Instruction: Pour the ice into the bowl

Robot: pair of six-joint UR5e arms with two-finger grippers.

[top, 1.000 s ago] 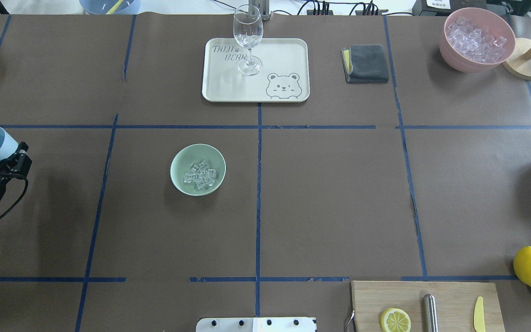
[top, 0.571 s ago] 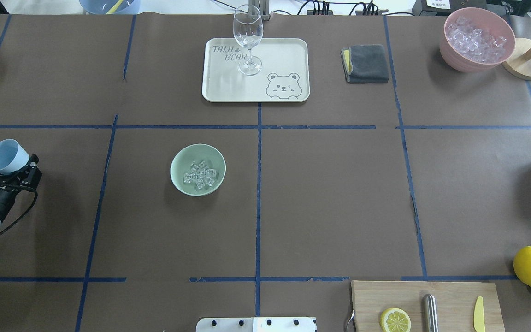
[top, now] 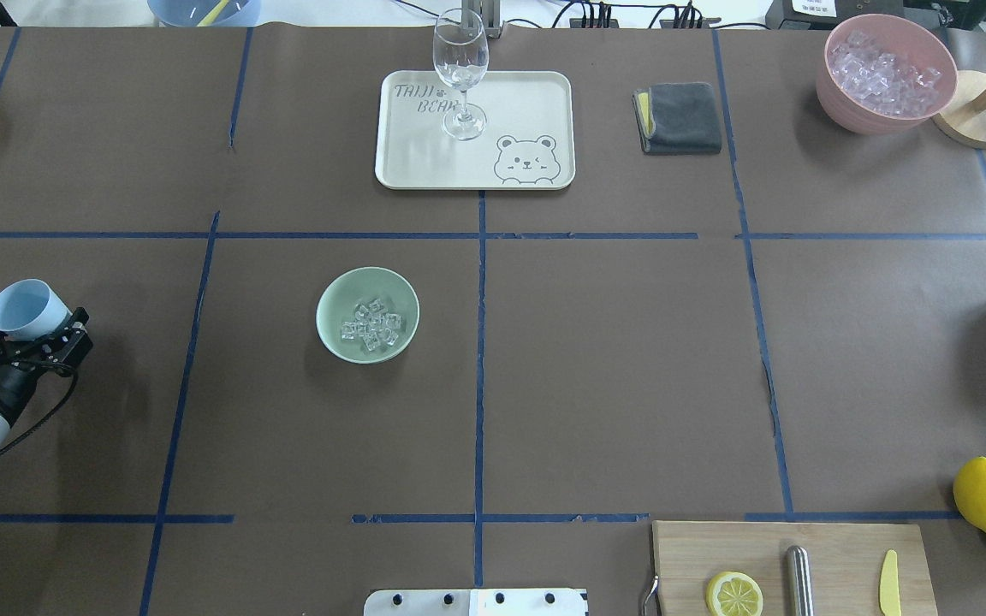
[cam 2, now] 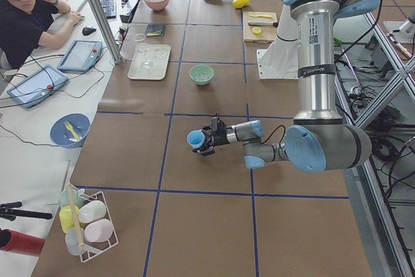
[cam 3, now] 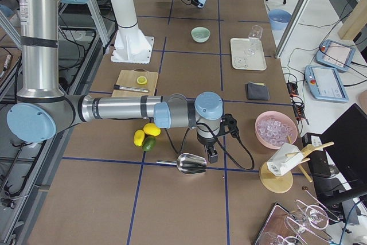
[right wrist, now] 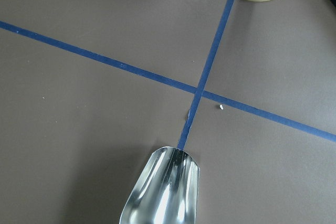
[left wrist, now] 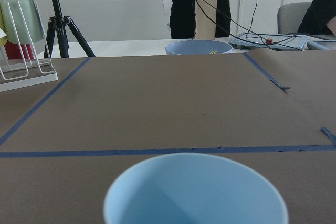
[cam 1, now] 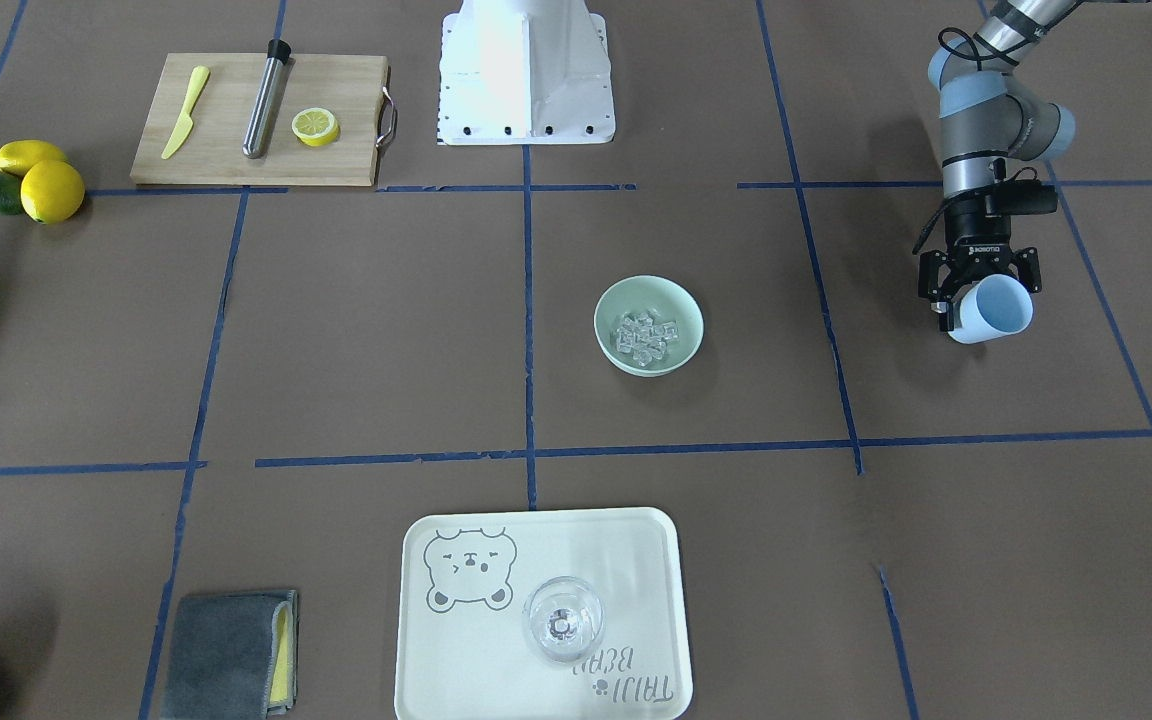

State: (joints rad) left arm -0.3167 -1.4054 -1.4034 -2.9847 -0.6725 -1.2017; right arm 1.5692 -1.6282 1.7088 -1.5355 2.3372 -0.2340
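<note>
Brown paper-covered table (top: pixel 613 368), ruled into squares by blue tape (top: pixel 479 385). At far left of overhead view, left fingers (top: pixel 69 335) opening around lower part of light blue cup (top: pixel 26 308). Cup set down on table, upright, inside looking empty in wrist view. To the right of cup, well apart and across one tape line: bowl (top: pixel 330 295), upright, with ice (top: pixel 371 323) heaped in its middle. Pour judged as done, nothing left to tip. Bowl toward table centre from left fingers, so left arm clearly the nearer one. Farther right, at table's end: right fingers (cam 3: pixel 211 154) above metal scoop (cam 3: pixel 192 163). Impossible to tell whether open or closed, but not gripping scoop.
</note>
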